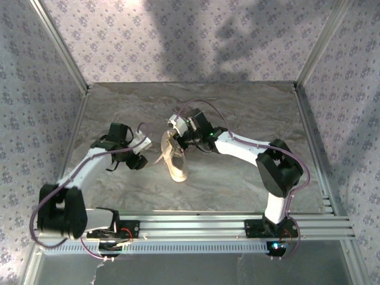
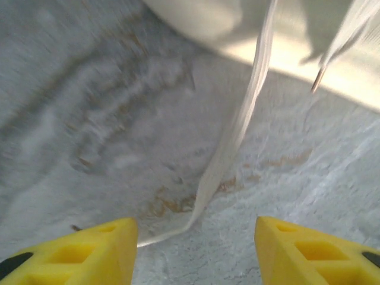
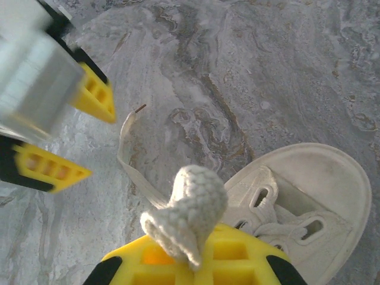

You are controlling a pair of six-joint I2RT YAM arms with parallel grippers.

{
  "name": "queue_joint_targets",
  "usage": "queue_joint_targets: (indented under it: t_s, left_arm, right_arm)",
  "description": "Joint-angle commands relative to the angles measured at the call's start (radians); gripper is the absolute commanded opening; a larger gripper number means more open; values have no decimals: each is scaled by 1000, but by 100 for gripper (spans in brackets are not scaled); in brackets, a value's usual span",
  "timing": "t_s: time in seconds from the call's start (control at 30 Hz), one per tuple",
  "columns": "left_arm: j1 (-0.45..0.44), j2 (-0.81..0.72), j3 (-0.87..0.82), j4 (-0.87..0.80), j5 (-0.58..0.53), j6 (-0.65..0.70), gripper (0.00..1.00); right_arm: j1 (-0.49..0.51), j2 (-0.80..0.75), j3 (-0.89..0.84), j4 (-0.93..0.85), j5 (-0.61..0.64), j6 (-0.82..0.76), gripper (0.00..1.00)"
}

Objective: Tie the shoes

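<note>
The cream-white shoe (image 1: pixel 176 159) lies on the marble tabletop, toe toward the far wall. My right gripper (image 1: pixel 180 135) hovers over its lace end, shut on a folded loop of white lace (image 3: pixel 190 208) that bulges out past its yellow fingertips; the shoe's eyelets (image 3: pixel 297 219) sit just beside it. My left gripper (image 1: pixel 143 152) stands open to the left of the shoe. In the left wrist view a flat lace (image 2: pixel 237 130) runs down from the shoe's sole (image 2: pixel 285 53) onto the table and ends near the left fingertip (image 2: pixel 89 249); nothing is between the fingers.
Patterned walls enclose the table on three sides. Metal rails (image 1: pixel 208 222) cross the near edge by the arm bases. In the right wrist view the left gripper's yellow fingers (image 3: pixel 95 98) stand close by, with a loose lace tail (image 3: pixel 126 145) lying between them and the shoe.
</note>
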Motion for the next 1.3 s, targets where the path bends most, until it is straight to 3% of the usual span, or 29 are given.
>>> queue_joint_targets:
  t_s: [0.0, 0.33, 0.47, 0.53, 0.63, 0.7, 0.83, 1.0, 1.27]
  left_arm:
    - [-9, 82, 54, -87, -62, 70, 55]
    - [-17, 217, 6, -4, -138, 70, 56]
    - [-14, 281, 37, -9, -123, 69, 49]
    - [-14, 288, 45, -7, -126, 65, 38]
    - [-28, 271, 54, -38, -128, 40, 9]
    - [-52, 227, 65, -71, -134, 19, 0]
    - [-106, 97, 152, -191, -129, -75, 0]
    - [-134, -37, 295, -168, -60, -159, 0]
    - [-139, 81, 497, -129, 54, -303, 0]
  right_arm:
    - [5, 20, 35, -19, -35, 23, 0]
    - [0, 15, 33, -40, -61, 40, 0]
    - [2, 18, 34, -34, -65, 49, 0]
    - [1, 19, 35, -33, -57, 60, 0]
    - [-6, 21, 40, -34, -49, 85, 0]
    - [-13, 25, 44, -36, -52, 102, 0]
    - [-27, 24, 41, -39, -62, 114, 0]
    - [-27, 19, 31, -29, -90, 103, 0]
    - [-16, -10, -12, 12, -108, 87, 0]
